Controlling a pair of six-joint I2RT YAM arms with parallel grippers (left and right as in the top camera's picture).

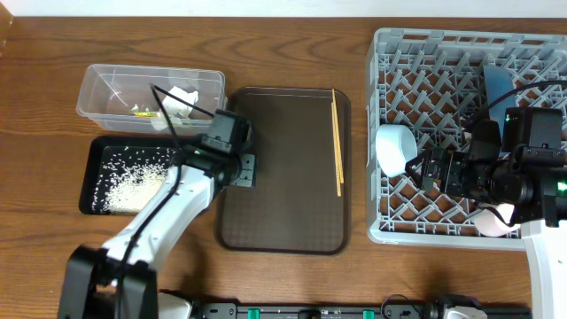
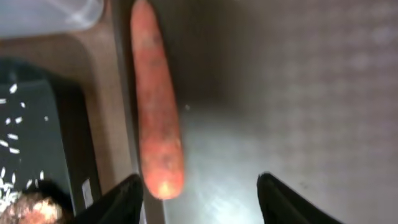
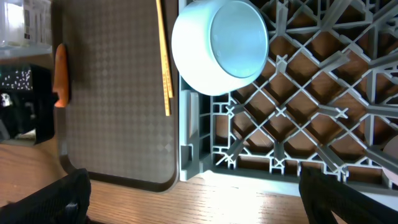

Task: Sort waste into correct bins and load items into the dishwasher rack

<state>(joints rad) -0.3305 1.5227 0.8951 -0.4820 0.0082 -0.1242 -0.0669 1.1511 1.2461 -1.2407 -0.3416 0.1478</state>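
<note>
The small orange carrot (image 2: 155, 106) lies on the left edge of the brown tray (image 2: 298, 93). Its tip sits between the left fingers (image 2: 118, 202), which stand apart and grip nothing yet, likely lined up to carry it to the black tray (image 1: 91, 199) at eight o'clock. The right fingers (image 3: 56, 199) hang wide and empty over the rack (image 1: 381, 226) beside the white bowl (image 3: 221, 43). A brown wooden table (image 1: 292, 53) holds everything, with a pale wall (image 1: 266, 7) behind.

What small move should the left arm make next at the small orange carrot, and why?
Probably ease the left gripper forward along the small orange carrot, shifting slightly toward it, before closing. The jaws stand apart, only the carrot's tip reaches between them, hard by one finger, and the carrot lies ungripped at the edge of the flat brown serving tray.
</note>
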